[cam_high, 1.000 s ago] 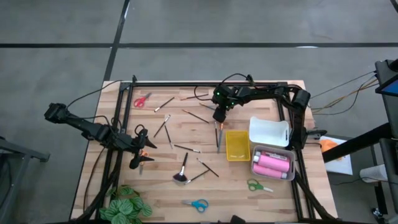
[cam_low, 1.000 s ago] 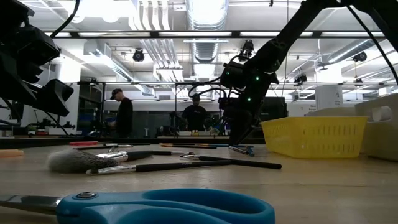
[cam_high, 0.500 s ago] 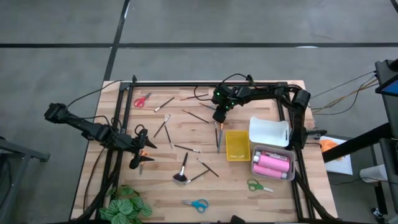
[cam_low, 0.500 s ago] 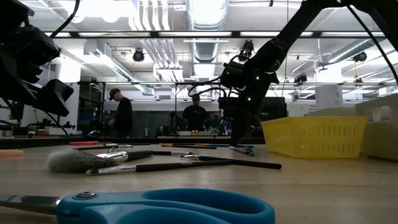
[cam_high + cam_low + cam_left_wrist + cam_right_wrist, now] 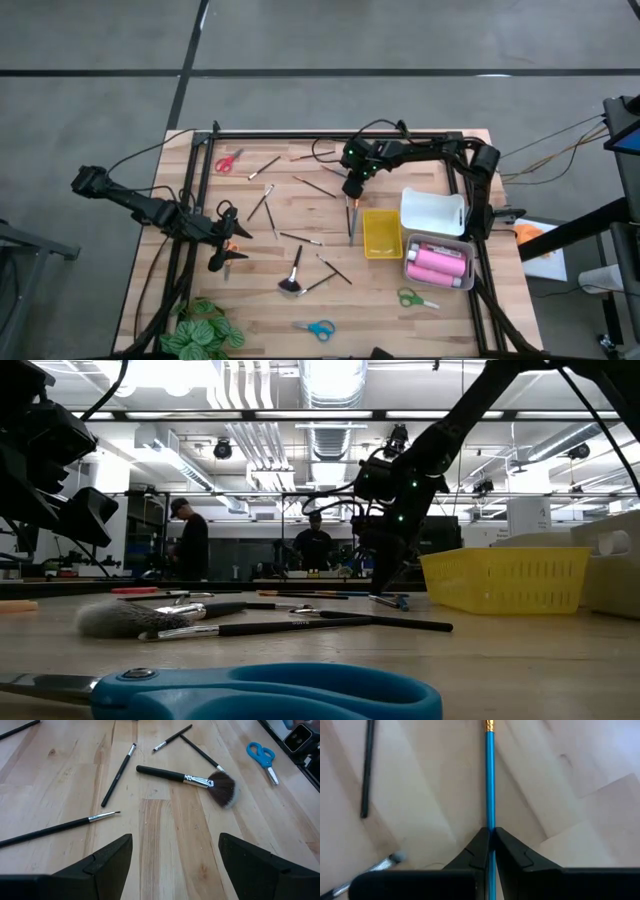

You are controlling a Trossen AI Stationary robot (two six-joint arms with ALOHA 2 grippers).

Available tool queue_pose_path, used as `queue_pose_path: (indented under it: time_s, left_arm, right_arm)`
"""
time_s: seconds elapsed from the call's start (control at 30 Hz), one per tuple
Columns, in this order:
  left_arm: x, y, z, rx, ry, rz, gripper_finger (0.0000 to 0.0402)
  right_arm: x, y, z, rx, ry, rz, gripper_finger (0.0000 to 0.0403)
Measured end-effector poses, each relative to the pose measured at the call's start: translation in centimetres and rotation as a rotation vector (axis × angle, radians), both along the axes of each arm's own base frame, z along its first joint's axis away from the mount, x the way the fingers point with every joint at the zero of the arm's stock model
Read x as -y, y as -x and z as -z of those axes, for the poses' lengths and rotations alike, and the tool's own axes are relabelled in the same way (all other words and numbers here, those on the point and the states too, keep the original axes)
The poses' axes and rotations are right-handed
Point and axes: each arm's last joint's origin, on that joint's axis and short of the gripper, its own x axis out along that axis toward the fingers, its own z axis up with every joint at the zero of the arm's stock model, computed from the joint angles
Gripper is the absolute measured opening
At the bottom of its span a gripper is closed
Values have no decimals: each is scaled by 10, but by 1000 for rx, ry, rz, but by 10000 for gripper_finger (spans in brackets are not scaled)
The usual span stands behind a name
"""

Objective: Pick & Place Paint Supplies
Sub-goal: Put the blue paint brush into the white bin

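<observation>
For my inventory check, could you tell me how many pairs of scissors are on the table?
3 clearly: red scissors near the far left corner, green scissors near the bottle tray, blue scissors at the near edge. An orange-handled pair may sit hidden beneath the left claw.

A grey concrete floor (image 5: 330, 45) crossed by dark seams surrounds the wooden table (image 5: 300, 210). Beyond it lies a workshop hall (long and brightly lit): white ceiling ducts (image 5: 330, 385), strip lights, and two people (image 5: 190, 540) standing at distant benches.
</observation>
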Motion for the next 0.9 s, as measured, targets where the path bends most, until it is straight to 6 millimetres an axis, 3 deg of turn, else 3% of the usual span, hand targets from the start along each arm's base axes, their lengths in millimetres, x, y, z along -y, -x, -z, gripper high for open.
queue_pose_path:
  time_s: [0.3, 0.5, 0.7, 0.9]
  left_arm:
    - [0, 0, 0, 0, 0, 0, 300]
    - [0, 0, 0, 1, 0, 0, 300]
    - [0, 0, 0, -1, 0, 0, 300]
    - [0, 0, 0, -1, -1, -1, 300]
  right_arm:
    - [-9, 5, -31, 42, 24, -16, 18]
    - [-25, 13, -56, 32, 17, -47, 18]
    - [-53, 33, -90, -9, -6, -84, 18]
    - [-82, 66, -130, -52, 29, -46, 18]
